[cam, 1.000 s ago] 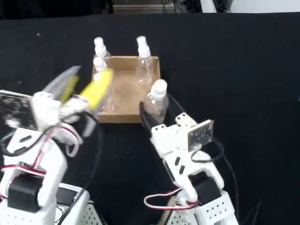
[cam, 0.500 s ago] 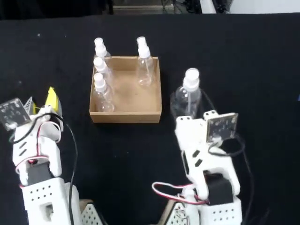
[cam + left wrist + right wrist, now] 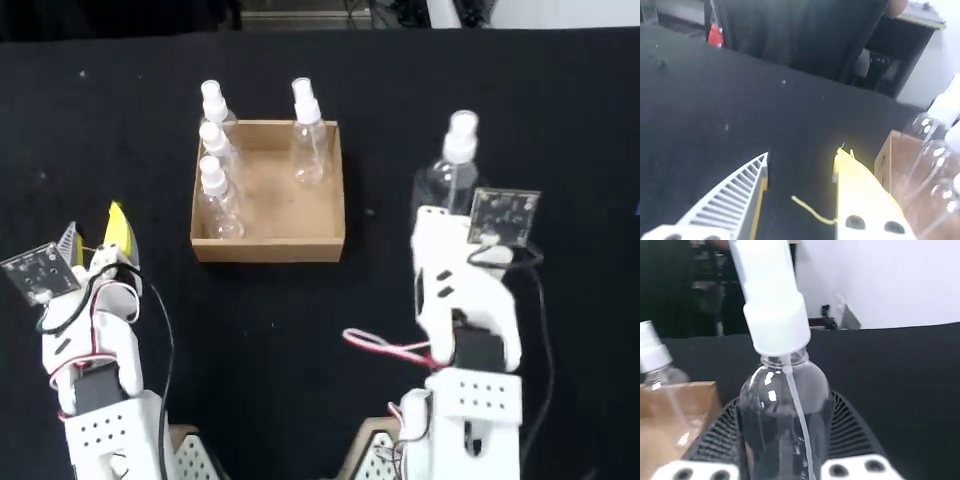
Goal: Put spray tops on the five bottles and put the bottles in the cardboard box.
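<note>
Clear plastic bottle [image 3: 445, 180] with a white spray top [image 3: 462, 135] is being pinched by the right gripper [image 3: 447, 200], right of centre and to the right of the brown cardboard box [image 3: 268, 248] holding four capped bottles [image 3: 305, 140]. Carrying it further right looks next, away from the box. The left gripper [image 3: 92, 222] is hanging spread and empty, lower left.
</note>
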Robot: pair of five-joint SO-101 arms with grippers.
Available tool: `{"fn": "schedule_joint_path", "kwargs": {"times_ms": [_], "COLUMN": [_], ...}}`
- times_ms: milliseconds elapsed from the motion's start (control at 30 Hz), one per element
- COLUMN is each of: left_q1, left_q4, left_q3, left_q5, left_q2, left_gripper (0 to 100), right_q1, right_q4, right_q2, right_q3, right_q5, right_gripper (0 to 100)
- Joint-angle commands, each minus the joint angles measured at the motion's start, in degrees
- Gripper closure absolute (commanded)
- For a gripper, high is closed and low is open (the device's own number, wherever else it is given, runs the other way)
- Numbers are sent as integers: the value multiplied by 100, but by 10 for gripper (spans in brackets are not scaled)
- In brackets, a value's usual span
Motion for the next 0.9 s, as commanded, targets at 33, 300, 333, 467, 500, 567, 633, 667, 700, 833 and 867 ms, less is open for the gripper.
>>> {"fn": "schedule_joint_path", "kwargs": {"times_ms": [33,300,333,467,500,567,633,667,700,833,867], "left_q1": [4,22,22,22,22,22,22,22,22,22,22], "left_q4": [352,396,404,404,404,404,404,404,404,396,396], "left_q3": [145,145,145,145,145,145,145,145,145,145,145], "left_q5": [26,35,35,26,26,26,26,9,0,-9,-9], "left_q2": [-369,-352,-352,-343,-343,-343,-343,-343,-343,-343,-343], "left_gripper": [809,809,809,809,809,809,809,809,809,809,809], "right_q1": [580,1925,2066,2549,2655,2857,2980,3015,3042,3182,3226], "right_q4": [-985,-2787,-2971,-3833,-4105,-4765,-5451,-5767,-6057,-6866,-7024], "right_q2": [945,3064,3424,4954,5288,5912,6431,6651,6853,7486,7626], "right_q3": [-374,-752,-875,-1367,-1455,-1569,-1613,-1613,-1604,-1631,-1640], "right_q5": [97,105,105,62,62,53,53,53,53,53,53], "right_gripper": [987,987,987,988,988,988,988,988,988,987,987]}}
